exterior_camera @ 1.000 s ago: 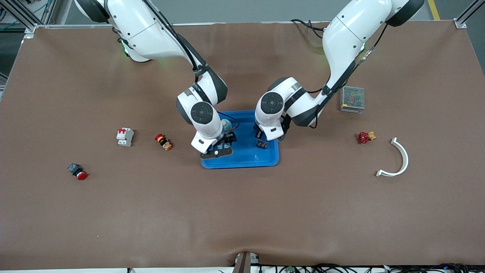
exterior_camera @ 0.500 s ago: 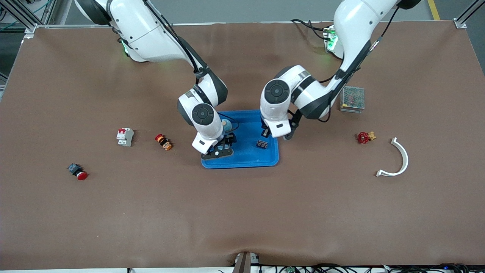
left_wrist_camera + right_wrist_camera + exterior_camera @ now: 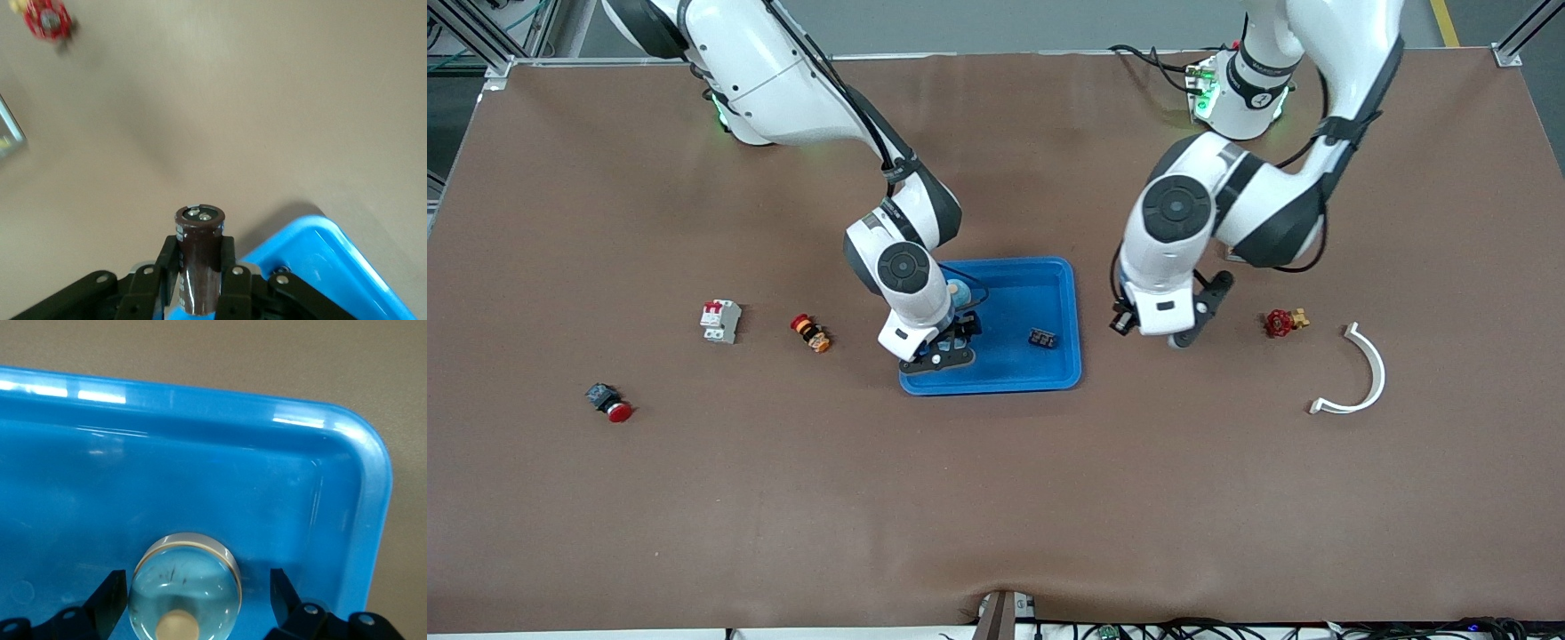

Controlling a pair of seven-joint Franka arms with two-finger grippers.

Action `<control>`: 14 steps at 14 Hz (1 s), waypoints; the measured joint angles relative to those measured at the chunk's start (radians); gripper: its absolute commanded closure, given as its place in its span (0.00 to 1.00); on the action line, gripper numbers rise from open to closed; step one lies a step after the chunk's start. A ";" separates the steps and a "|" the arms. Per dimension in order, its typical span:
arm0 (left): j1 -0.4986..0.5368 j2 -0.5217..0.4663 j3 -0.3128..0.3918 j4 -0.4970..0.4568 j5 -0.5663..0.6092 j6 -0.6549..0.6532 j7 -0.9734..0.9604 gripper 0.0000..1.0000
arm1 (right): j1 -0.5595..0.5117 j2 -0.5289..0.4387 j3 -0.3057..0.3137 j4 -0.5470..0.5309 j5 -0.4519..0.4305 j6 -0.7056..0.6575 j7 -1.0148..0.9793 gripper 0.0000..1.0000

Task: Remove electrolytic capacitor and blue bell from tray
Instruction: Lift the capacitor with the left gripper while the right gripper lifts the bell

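The capacitor (image 3: pixel 199 257) is a dark brown cylinder with a metal top. My left gripper (image 3: pixel 200 267) is shut on it, up over bare table beside the blue tray (image 3: pixel 327 267), toward the left arm's end; in the front view this gripper (image 3: pixel 1121 321) shows beside the tray (image 3: pixel 1063 378). The bell (image 3: pixel 187 590), a light blue dome with a beige button, sits in the tray (image 3: pixel 200 447) near a corner. My right gripper (image 3: pixel 197 603) is open around it, with a gap on each side. In the front view the bell (image 3: pixel 958 291) shows partly under the right gripper (image 3: pixel 962 316).
A small black part (image 3: pixel 1041 338) lies in the tray. Toward the right arm's end lie a white breaker (image 3: pixel 720 320), an orange-red button (image 3: pixel 811 332) and a red push button (image 3: pixel 609 403). Toward the left arm's end lie a red valve (image 3: pixel 1279 322) and a white curved piece (image 3: pixel 1362 373).
My left gripper rose from over the tray and swung toward the left arm's end of the table with the capacitor. The right arm has barely moved.
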 measured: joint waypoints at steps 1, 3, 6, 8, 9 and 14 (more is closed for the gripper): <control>0.023 -0.015 -0.001 -0.004 0.000 -0.019 0.062 1.00 | 0.000 0.000 0.000 0.000 0.000 0.000 0.000 0.24; 0.071 -0.047 -0.002 -0.017 -0.004 -0.054 0.184 1.00 | 0.000 0.000 0.000 0.000 0.000 0.000 0.000 0.32; 0.141 -0.088 -0.002 -0.062 -0.009 -0.069 0.343 1.00 | 0.000 0.000 0.000 0.001 0.000 0.001 0.000 0.43; 0.166 -0.097 -0.002 -0.087 -0.010 -0.071 0.384 1.00 | 0.000 0.000 0.000 0.001 0.000 0.001 0.000 0.43; 0.177 -0.098 -0.002 -0.097 -0.010 -0.072 0.404 1.00 | 0.000 0.000 0.000 0.001 0.000 0.001 0.000 0.43; 0.261 -0.105 -0.002 -0.133 -0.010 -0.073 0.524 1.00 | -0.003 -0.006 -0.016 0.023 0.000 -0.039 0.000 0.43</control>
